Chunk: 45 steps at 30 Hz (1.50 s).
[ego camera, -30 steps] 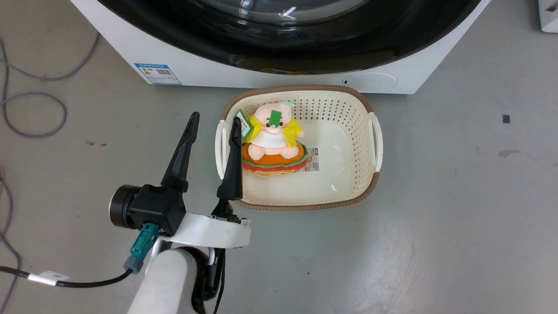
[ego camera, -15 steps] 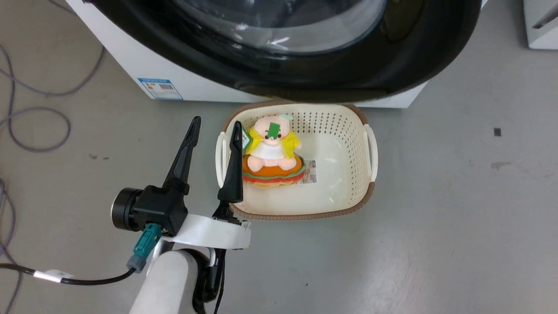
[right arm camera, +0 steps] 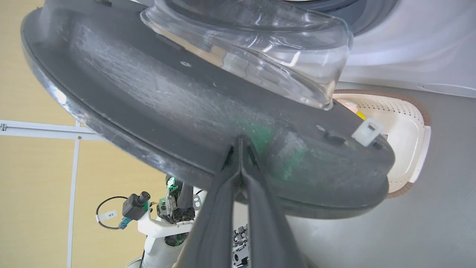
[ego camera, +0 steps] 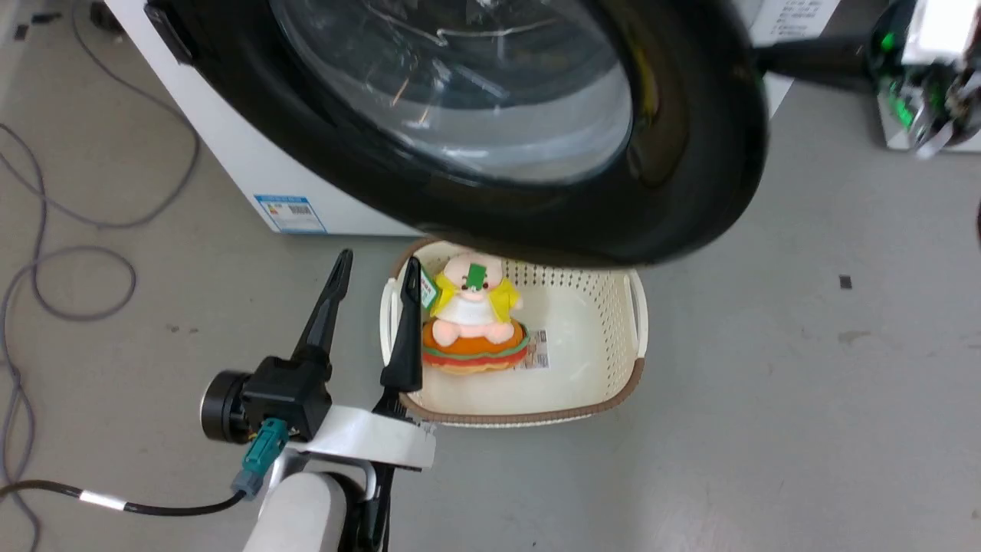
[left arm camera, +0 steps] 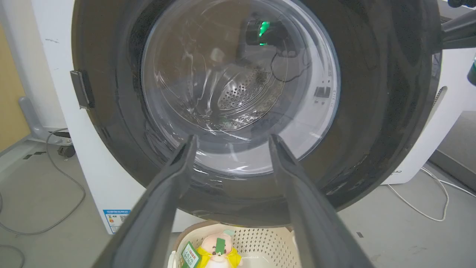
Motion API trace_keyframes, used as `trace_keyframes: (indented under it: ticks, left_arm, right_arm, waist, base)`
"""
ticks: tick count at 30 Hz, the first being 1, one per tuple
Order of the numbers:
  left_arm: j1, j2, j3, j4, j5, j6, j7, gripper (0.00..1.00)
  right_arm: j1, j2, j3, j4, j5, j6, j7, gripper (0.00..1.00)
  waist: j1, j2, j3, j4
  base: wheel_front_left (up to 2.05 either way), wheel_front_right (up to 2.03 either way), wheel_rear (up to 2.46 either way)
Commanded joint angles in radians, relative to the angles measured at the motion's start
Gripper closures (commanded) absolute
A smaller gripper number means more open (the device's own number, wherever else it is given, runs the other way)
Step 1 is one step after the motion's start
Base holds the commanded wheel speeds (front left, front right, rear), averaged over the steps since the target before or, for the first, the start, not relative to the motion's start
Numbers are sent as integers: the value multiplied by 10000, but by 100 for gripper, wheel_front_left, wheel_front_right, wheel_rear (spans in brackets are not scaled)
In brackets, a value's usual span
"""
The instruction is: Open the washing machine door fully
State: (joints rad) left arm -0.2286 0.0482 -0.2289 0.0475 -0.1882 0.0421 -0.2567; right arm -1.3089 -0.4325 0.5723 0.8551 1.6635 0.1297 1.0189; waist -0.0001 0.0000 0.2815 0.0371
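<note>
Right claw (right arm camera: 240, 143), fingers pressed together and holding nothing, touches the back of the door (right arm camera: 156, 111) near its free edge; the hinge lies off to the left. Left claw (ego camera: 380, 259) gapes empty, low beside the basket (ego camera: 641, 322). The right wrist view shows the contact; the head view shows the glossy front swung out from the washer (ego camera: 230, 169).

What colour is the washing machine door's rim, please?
Glossy black: the washing machine door shows its rim best in the head view.
</note>
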Motion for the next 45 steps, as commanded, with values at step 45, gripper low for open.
trace_keyframes:
  ticks: [45]
  left_arm:
    - [1569,20,231,699,44,-31,-51,0]
  right_arm:
    - [5927,-373,1606,-5580,3150,10,-3808,100]
  waist:
    - [1,0,-2400,308]
  base:
    - [0,0,0]
